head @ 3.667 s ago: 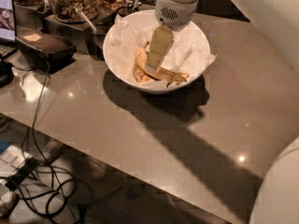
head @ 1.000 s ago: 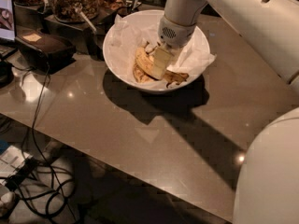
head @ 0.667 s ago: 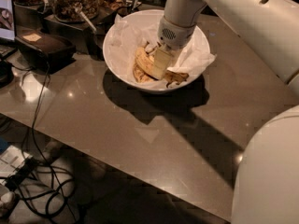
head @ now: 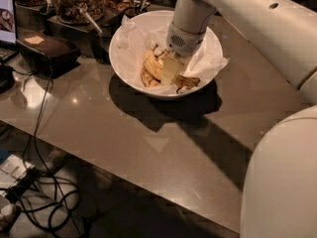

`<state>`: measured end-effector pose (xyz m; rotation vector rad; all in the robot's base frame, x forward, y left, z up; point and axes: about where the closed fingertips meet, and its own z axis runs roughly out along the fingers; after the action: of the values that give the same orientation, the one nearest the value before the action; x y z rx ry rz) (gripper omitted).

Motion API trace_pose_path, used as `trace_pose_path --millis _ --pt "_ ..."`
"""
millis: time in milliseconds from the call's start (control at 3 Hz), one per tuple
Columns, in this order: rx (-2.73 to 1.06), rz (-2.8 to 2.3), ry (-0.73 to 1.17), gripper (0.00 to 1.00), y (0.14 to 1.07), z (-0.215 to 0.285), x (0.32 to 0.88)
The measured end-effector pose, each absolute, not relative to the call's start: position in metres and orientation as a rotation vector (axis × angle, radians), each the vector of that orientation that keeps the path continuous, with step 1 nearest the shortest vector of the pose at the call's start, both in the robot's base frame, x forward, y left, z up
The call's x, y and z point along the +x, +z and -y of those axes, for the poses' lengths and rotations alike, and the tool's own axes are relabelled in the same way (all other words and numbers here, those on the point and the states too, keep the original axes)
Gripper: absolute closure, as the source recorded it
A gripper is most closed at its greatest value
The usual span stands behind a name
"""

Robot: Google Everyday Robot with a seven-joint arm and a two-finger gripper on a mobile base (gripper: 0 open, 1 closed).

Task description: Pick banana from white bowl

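Observation:
The white bowl (head: 130,33) stands on the brown table, lined with crinkled white paper. The banana (head: 151,67), a spotted yellow bunch with a dark end, lies in the bowl's bottom. My gripper (head: 171,71) reaches down into the bowl from the upper right, right against the banana bunch. Its pale finger (head: 172,68) covers the middle of the bunch. The banana's dark end (head: 187,82) shows to the right of the gripper.
Dark containers with snacks and scoops (head: 77,4) stand behind the bowl at the back left. A black box (head: 42,51) and cables (head: 42,108) lie at the left. The table's front edge (head: 148,182) runs diagonally. My white arm (head: 282,177) fills the right side.
The gripper is now in the bowl at the banana. Since the oldest frame the arm has come down into the bowl. Over the last second little has moved.

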<state>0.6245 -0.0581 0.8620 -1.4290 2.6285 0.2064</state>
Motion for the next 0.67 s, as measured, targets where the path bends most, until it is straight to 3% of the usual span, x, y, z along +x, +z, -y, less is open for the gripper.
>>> trace_pose_path --millis 667 --pt "-1.439 -2.621 0.208 0.9 0.8625 0.0586 0.6235"
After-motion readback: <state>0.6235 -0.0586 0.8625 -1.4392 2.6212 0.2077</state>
